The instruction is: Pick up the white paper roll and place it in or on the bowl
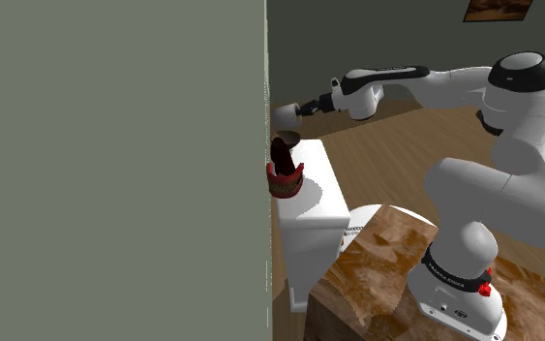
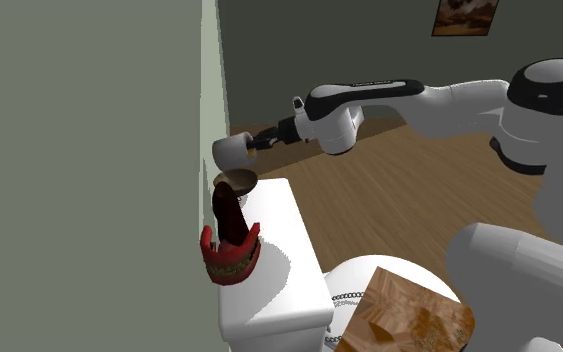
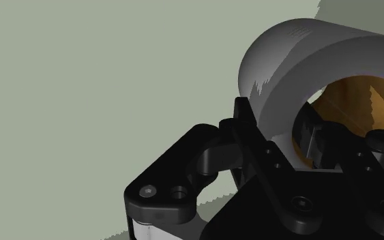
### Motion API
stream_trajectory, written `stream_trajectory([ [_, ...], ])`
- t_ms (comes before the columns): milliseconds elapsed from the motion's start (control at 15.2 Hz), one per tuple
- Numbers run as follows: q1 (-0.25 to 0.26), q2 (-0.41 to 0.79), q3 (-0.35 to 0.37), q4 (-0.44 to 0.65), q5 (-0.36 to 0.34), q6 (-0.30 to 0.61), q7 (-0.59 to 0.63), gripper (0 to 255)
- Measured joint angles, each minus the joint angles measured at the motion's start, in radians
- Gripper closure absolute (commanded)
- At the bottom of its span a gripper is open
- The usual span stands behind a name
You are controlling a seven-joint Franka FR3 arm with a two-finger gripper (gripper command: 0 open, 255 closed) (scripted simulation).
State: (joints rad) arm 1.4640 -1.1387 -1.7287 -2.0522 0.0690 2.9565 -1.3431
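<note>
The paper roll (image 2: 231,151) is a pale grey-white cylinder with a brown core (image 3: 350,102), held in the air. My gripper (image 2: 253,144) is shut on its wall: one finger (image 3: 247,126) lies outside the roll and the other reaches into the core. The roll hangs just above a small brown bowl (image 2: 237,181), which stands at the far end of a white cabinet top (image 2: 284,250), close to the wall. In the shoulder view the roll (image 1: 285,112) and gripper (image 1: 305,108) sit right over the bowl (image 1: 287,137), partly cut off by the wall's edge.
A tall grey-green wall (image 1: 115,165) runs close along the cabinet. A red crown-shaped holder with a dark upright piece (image 2: 229,245) stands nearer on the cabinet top. A white round object (image 2: 389,280) and the wood-patterned stand (image 1: 377,281) lie below. Wooden floor stretches behind.
</note>
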Motion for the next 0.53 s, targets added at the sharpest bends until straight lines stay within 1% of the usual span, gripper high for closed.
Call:
stream_trajectory([
  [198,0.02,-0.02,-0.018,0.003,-0.005,0.019,-0.014,255],
  [528,0.034,-0.064,-0.049,0.0,-0.02,0.043,-0.047,255],
])
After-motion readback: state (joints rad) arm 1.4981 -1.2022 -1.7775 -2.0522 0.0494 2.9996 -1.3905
